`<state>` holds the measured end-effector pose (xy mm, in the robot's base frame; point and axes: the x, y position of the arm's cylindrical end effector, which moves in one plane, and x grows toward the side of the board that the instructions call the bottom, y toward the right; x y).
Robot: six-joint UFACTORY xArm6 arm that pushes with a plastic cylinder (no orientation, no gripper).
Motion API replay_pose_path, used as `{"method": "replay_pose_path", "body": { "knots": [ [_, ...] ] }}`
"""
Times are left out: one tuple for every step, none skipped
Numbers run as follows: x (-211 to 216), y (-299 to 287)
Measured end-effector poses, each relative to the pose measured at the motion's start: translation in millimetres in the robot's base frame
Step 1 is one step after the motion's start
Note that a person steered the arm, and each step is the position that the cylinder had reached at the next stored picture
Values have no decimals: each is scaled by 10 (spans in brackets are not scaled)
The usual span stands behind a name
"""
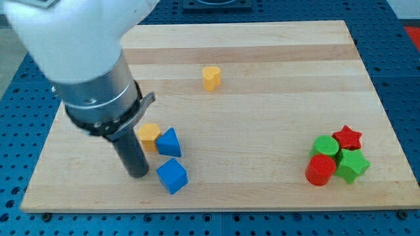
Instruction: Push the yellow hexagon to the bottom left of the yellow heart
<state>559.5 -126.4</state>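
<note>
The yellow hexagon (149,136) lies at the board's lower left, touching a blue triangle (169,141) on its right. The yellow heart (210,77) stands alone near the board's upper middle, well above and to the right of the hexagon. My tip (138,174) is on the board just below and slightly left of the hexagon, close to it. A blue cube (172,176) lies right of my tip, below the triangle.
At the board's lower right sits a tight cluster: a red star (348,137), a green cylinder (325,146), a red cylinder (321,170) and a green star (353,164). The arm's large body covers the view's upper left.
</note>
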Motion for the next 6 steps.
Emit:
{"method": "replay_pose_path", "body": {
  "knots": [
    [-501, 101],
    [-986, 65],
    [-1099, 74],
    [-1131, 114],
    [-1290, 453],
    [-1282, 508]
  ]
}}
